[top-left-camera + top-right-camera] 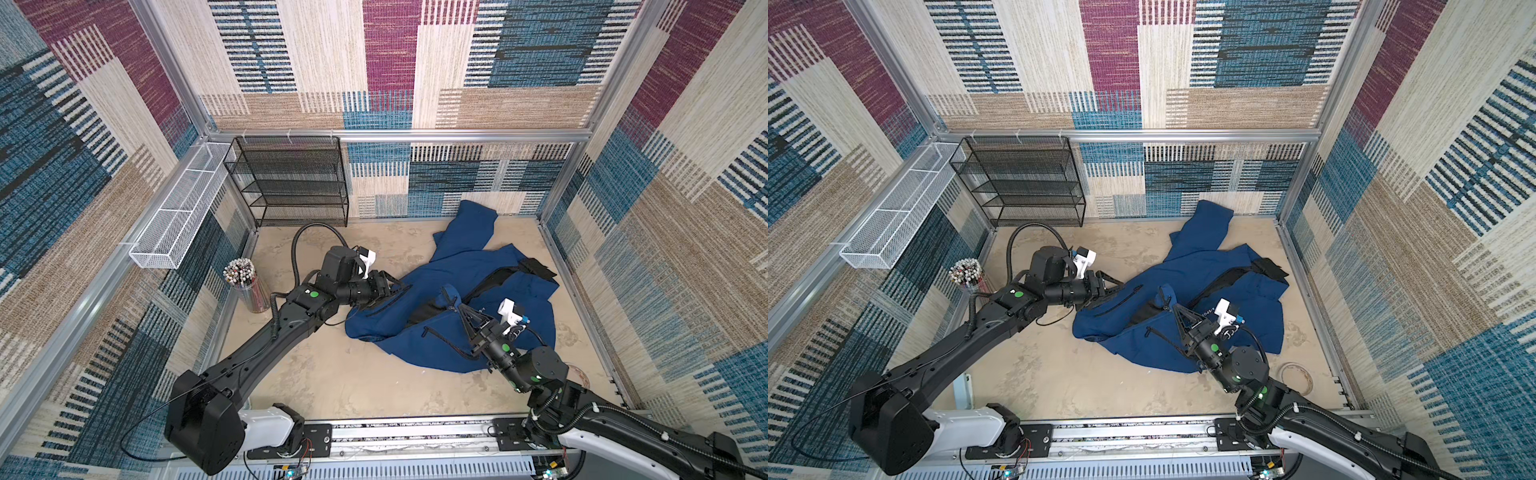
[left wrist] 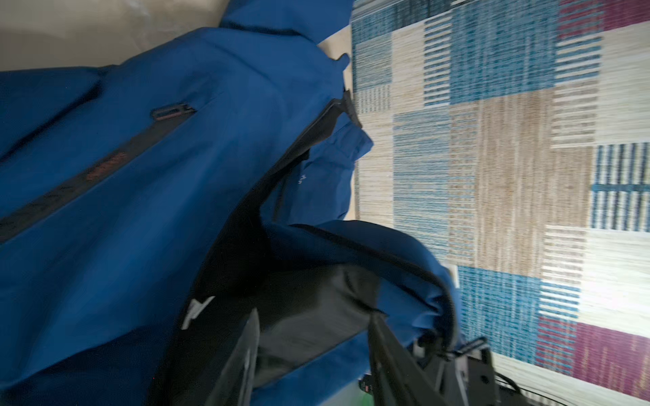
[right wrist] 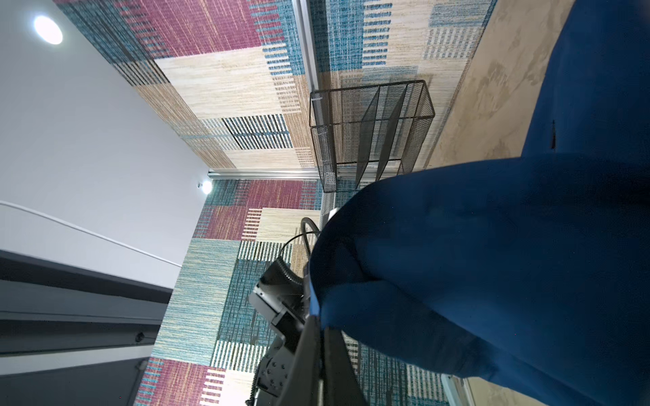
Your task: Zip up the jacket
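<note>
At the jacket's edge, left gripper open. Right gripper pinches a fold; a tug could free it.

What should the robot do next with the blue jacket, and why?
Probably the left gripper, open over the jacket, should close on the front edge beneath it. The right gripper is shut on a raised fold, and the front gapes, showing black lining.

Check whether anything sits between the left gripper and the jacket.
Nothing visible does. The left gripper is open right at the edge of the jacket; the left wrist view shows black lining between its fingers. The right gripper is shut on a raised fold, off to the side.
</note>
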`<move>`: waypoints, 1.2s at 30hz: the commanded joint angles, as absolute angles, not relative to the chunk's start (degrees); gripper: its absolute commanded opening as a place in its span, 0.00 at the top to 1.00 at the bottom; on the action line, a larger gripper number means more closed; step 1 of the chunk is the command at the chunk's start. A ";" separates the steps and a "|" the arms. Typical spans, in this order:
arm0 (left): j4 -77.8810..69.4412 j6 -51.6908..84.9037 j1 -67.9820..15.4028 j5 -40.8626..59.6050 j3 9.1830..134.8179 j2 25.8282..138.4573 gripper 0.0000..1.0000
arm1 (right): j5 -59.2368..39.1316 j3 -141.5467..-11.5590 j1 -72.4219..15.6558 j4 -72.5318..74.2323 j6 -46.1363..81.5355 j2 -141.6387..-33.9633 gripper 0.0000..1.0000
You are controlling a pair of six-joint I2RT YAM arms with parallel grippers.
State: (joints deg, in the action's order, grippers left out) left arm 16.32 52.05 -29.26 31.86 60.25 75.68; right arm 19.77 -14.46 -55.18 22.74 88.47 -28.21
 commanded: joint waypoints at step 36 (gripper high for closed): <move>56.07 -2.05 -41.23 7.26 134.96 147.05 0.15 | 26.13 -12.80 -55.15 -6.31 105.31 -22.07 1.00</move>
State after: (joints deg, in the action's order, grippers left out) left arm 52.34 0.67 -40.86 11.57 133.60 145.62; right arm 25.65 -12.23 -55.16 -9.50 106.30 -21.32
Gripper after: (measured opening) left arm 0.874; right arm 0.060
